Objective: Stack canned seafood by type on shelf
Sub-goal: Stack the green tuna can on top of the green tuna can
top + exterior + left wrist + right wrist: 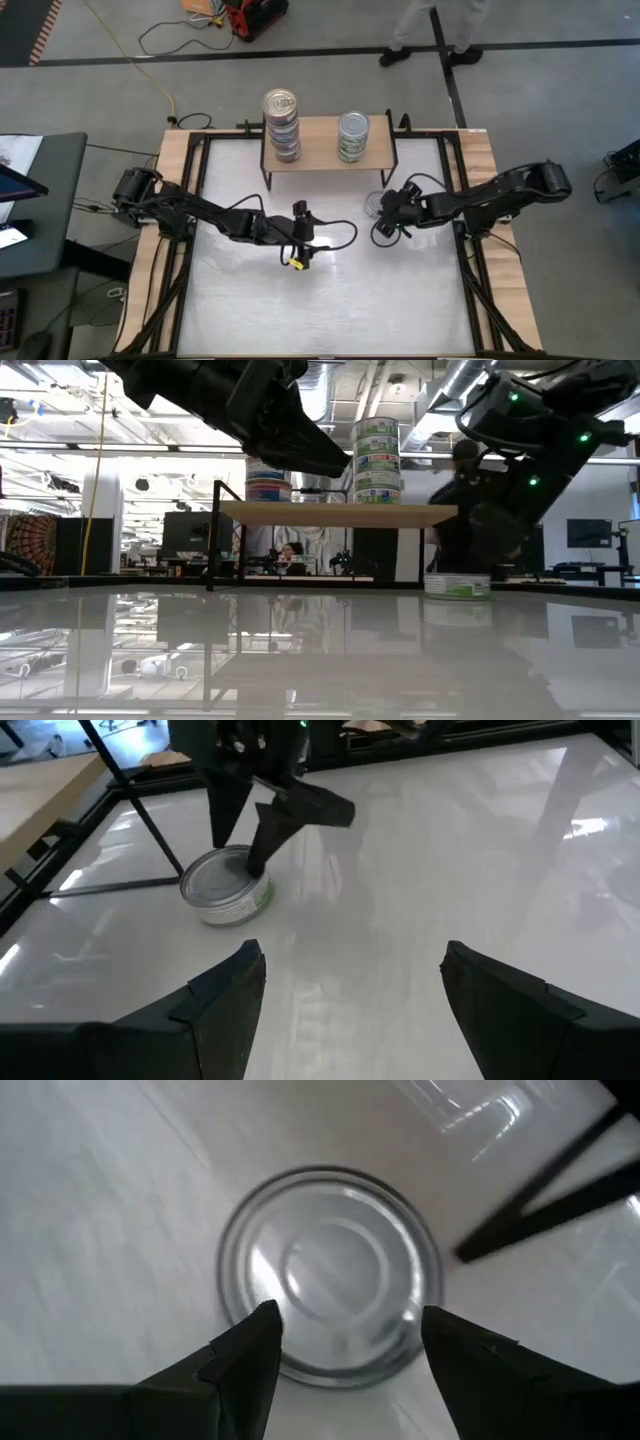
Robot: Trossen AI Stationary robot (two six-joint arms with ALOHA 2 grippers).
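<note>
The shelf (318,152) stands at the table's far edge. On it are a stack of gold-lidded cans (281,124) and a stack of silver-lidded cans (352,136). One loose silver-lidded can (330,1275) rests flat on the table by the shelf's right leg. My right gripper (350,1320) is open and slants down over this can (372,204), its fingertips at the can's rim. My left gripper (298,240) stands open above mid-table, with nothing between its fingers (230,985). My right gripper comes at the loose can from above, slanting down from the table's right. One fingertip (262,855) stands over the can's lid and the other behind its rim. I cannot tell whether either touches the can, which sits flat on the table.
The shelf's thin black legs (540,1200) stand close to the loose can. The white table top (330,300) stretches bare toward the near edge, framed by black rails and wooden borders (170,160). A person's legs (430,30) show on the floor beyond the table.
</note>
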